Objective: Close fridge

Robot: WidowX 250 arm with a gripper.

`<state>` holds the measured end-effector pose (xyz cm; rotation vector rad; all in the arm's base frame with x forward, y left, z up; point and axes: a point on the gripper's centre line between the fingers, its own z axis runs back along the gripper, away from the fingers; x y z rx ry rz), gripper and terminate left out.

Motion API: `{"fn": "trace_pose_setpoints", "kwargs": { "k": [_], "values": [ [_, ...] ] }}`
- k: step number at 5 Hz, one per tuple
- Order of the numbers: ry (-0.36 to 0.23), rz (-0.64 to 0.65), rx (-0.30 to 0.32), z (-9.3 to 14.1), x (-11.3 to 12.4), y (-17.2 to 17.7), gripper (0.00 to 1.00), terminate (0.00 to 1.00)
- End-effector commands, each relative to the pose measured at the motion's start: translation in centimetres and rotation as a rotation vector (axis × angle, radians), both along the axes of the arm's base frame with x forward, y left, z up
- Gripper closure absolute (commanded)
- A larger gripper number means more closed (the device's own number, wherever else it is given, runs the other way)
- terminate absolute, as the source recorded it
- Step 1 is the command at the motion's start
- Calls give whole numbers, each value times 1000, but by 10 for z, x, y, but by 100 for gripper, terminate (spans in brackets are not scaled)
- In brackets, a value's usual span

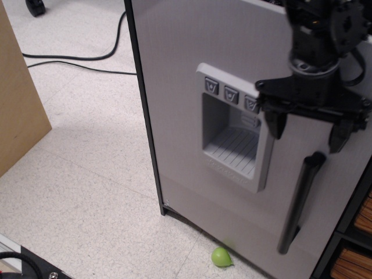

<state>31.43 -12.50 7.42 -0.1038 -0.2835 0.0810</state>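
Fingers (274,123) spread, holding nothing — gripper (308,132) sits against the fridge (186,87) door above the handle (299,200), likely to push it shut.

- The fridge (192,52) door runs off the frame's top and right edges.
- The end effector (308,129) sits just right of the third dispenser button; its arm is cut off at upper right.
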Motion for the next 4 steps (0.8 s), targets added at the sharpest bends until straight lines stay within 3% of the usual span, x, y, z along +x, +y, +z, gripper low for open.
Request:
{"fn": "trace_pose_setpoints", "kwargs": {
  "k": [1,4],
  "values": [
    [-126,30,12,15,29,-4,0,0],
    [-170,50,38,11,45,-6,0,0]
  ]
}}
